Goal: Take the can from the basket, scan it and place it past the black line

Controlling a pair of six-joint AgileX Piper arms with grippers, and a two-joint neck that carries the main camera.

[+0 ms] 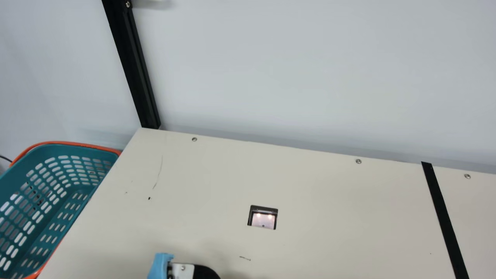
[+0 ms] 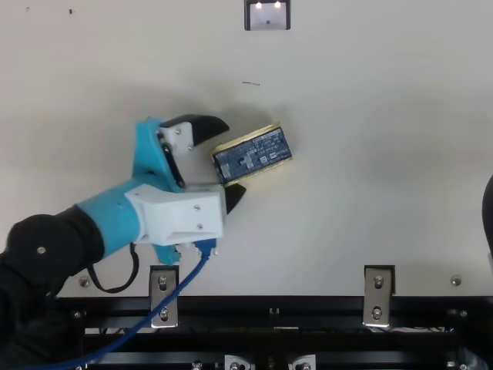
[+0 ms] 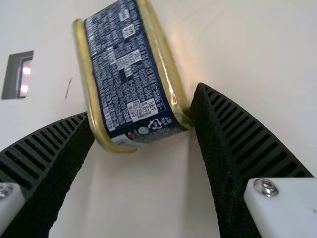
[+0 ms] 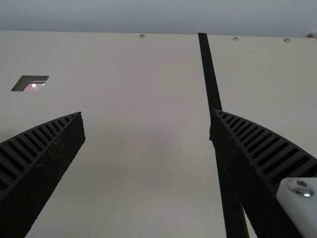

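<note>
The can, a flat tin with gold rims and a dark blue printed label, lies between the fingertips of my left gripper (image 2: 231, 159) in the top view, its far end sticking out beyond them. In the left wrist view the can (image 3: 126, 69) is tilted, its gold edges against both fingers of my left gripper (image 3: 143, 109). The basket (image 1: 62, 147), teal with an orange rim, stands at the main view's left. A scanner window (image 1: 263, 217) is set in the table. The black line (image 1: 443, 217) crosses the right side. My right gripper (image 4: 147, 113) is open, nothing between its fingers.
A black upright post (image 1: 133, 66) rises at the table's back left corner, before a pale wall. Metal brackets (image 2: 163, 297) and a dark rail (image 2: 269, 307) run along the near edge. A blue cable (image 2: 173, 297) trails from the left arm.
</note>
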